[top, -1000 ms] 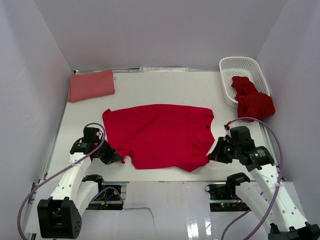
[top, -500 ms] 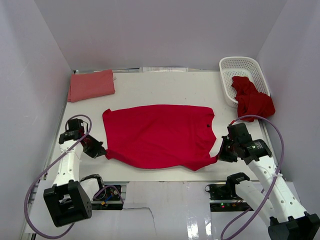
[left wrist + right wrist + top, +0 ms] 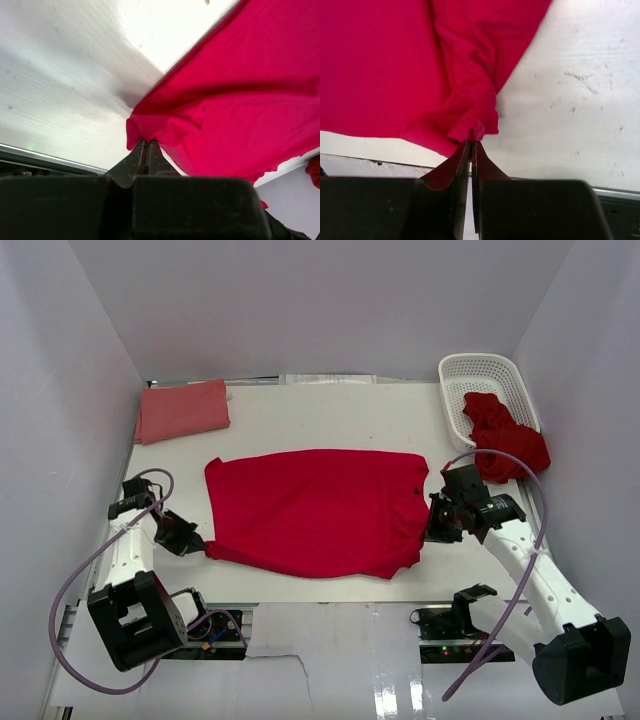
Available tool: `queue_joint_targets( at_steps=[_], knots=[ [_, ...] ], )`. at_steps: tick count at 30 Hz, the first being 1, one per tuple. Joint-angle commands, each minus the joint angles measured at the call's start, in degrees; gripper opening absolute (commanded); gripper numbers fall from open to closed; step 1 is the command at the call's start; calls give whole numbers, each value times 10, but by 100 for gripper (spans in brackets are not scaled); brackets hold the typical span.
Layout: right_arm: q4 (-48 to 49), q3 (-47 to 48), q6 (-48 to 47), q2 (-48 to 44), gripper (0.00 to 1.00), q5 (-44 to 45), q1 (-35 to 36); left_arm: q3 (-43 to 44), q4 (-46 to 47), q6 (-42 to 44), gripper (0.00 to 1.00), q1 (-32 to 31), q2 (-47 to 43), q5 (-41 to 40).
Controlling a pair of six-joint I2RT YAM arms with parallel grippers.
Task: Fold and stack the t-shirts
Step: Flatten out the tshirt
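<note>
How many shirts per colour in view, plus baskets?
Crimson shirts: 2 (spread crimson shirt; bunched crimson shirt hanging out of the white basket, a heap that could hide more)
Salmon-pink shirts: 1 (folded salmon-pink shirt, far left)
Baskets: 1
Total: 4

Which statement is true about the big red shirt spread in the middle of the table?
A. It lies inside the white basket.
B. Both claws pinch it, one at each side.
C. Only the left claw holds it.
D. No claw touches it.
B: the left claw is shut on the near left corner of the spread red shirt, and the right claw is shut on its near right corner.
</note>
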Motion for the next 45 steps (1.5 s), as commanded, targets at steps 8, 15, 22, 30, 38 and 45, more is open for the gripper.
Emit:
queue_joint_targets(
  at_steps=[8, 15, 22, 30, 38, 45],
  knots=[
    [94, 92, -72, 102, 8, -2, -34, 88, 63, 25, 0, 63, 62, 43],
    [150, 255, -107, 251, 8, -77, -68, 206, 189, -39, 0, -4, 137, 147],
    [213, 420, -127, 214, 8, -107, -61, 399, 219, -42, 0, -84, 124, 115],
    [172, 685, -183, 216, 8, -10, -62, 634, 245, -62, 0, -84, 145, 78],
    [126, 897, -185, 352, 8, -105, -107, 792, 223, -82, 0, -111, 305, 124],
    [238, 723, -212, 201, 8, -108, -104, 714, 275, -19, 0, -139, 198, 68]
  ],
)
